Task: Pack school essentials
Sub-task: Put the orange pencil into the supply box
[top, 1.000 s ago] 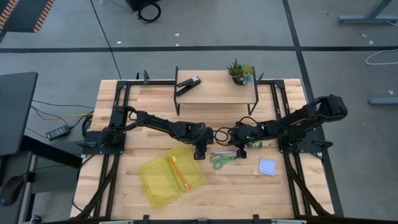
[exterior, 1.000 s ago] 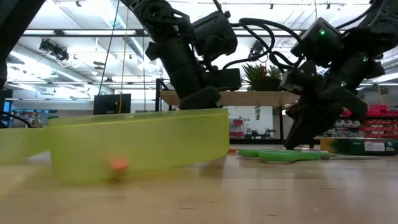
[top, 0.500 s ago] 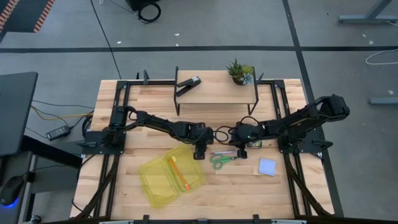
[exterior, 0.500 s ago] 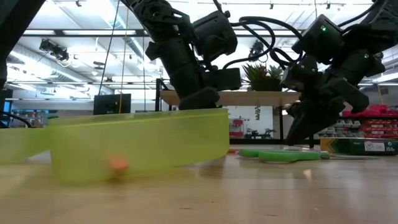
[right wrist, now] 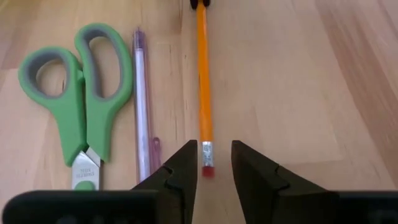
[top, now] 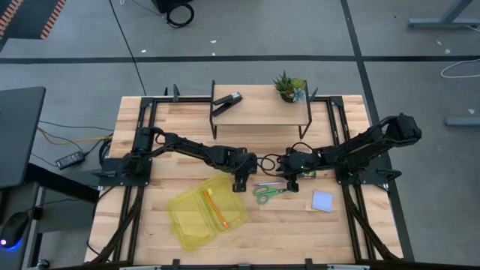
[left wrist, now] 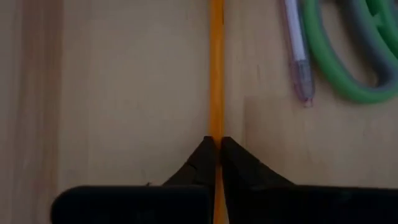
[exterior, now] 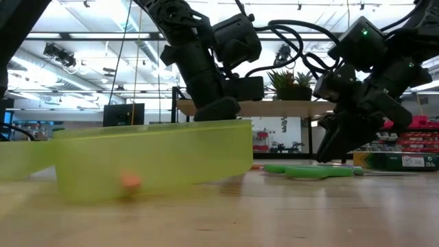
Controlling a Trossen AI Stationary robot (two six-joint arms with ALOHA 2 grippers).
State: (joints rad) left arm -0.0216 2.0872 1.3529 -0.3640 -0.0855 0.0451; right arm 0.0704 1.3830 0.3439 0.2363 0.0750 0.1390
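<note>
Two arms, matte black, chunky segmented links, rounded joint housings. Black cables loop loosely between links near wrists. Small green indicator light glows on upper housing of one arm in low view. Left end effector [left wrist: 216,144]: two dark wedge-shaped fingers tapering to points. Right end effector [right wrist: 209,163]: same black tapered fingers on broad dark base.

Orange pencil [left wrist: 216,68] cut off at left wrist view's edge, green-handled scissors [right wrist: 78,106] blade tips hidden behind right gripper [right wrist: 208,163], small box [top: 320,173] barely discernible beside right arm
</note>
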